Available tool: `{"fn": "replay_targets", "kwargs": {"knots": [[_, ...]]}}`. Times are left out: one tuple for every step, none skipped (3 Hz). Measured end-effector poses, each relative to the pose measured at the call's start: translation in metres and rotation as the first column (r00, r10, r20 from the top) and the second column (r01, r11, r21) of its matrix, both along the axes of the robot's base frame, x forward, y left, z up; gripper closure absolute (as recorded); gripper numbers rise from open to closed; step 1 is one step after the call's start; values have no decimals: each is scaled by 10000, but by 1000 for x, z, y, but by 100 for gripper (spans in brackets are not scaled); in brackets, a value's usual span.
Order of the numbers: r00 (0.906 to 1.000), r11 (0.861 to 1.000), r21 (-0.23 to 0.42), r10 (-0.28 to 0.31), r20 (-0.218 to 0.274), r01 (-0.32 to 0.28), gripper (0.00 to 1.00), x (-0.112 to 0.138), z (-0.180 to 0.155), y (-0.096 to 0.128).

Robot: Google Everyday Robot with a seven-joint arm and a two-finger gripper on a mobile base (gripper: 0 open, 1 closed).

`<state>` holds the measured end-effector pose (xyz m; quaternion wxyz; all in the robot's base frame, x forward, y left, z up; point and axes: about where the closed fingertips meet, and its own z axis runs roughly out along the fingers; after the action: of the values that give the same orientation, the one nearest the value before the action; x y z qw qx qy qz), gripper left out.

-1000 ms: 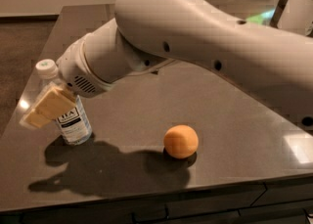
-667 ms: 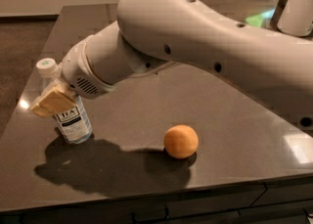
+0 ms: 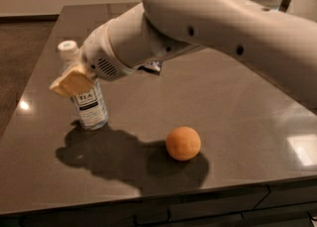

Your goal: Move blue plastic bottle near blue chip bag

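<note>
Bottle [image 3: 88,103]: upright on tabletop [image 3: 223,102], touching claw [image 3: 78,78]; whether claw grips it, cannot tell. Chip bag [image 3: 151,66]: right of claw, half hidden. Hazard: loose hold topples bottle; orange [image 3: 183,142] nearby.

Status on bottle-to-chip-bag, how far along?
Done: the approach. The tool is at the upper half of the blue plastic bottle, at the left of the table.
In hand: the grasp, though a firm hold can't be confirmed.
Left: the rest of the move. The bottle stands upright on the table, apart from the blue chip bag, which is peeking out behind the arm.
</note>
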<state>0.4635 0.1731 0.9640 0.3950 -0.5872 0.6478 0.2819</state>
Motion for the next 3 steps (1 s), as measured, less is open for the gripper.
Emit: {"fn": "replay_targets", "kwargs": {"knots": [[9947, 9946, 216, -1006, -210, 1011, 100, 41, 16, -33], [9785, 9779, 486, -2010, -460, 2032, 100, 79, 23, -71], [9572, 9554, 734, -2811, -696, 2859, 100, 109, 20, -106]]}}
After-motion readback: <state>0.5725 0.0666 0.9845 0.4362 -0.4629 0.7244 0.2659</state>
